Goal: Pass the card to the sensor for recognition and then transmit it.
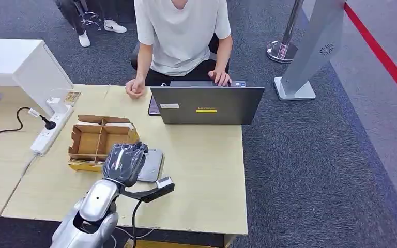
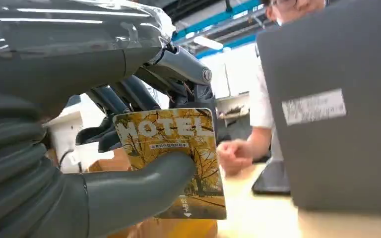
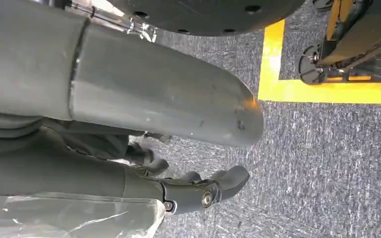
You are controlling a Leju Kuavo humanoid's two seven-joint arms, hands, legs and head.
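Left hand (image 1: 125, 161): raised over the near part of the wooden table (image 1: 207, 170), at the left edge of a flat grey sensor pad (image 1: 154, 164), its thumb pressing a card (image 2: 176, 158) against the darker fingers (image 2: 129, 96). The card was yellow, printed with autumn trees and the word HOTEL, held upright with its printed face toward the wrist camera. Right hand (image 3: 198, 191): hung over grey carpet (image 3: 317, 163) beside a yellow floor line (image 3: 322, 91), fingers loosely curled and apart, holding nothing. Cardboard box (image 1: 99, 140): open, with compartments, stood on the table just beside the sensor pad on the robot's left. White power strip (image 1: 49, 132): lay farther left, with a black plug in it. Grey laptop (image 1: 207, 105): stood open at the far edge of the table, lid toward the robot. Person in a white shirt (image 1: 182, 33): seated behind the laptop, one hand on its keyboard, the other resting on the table.
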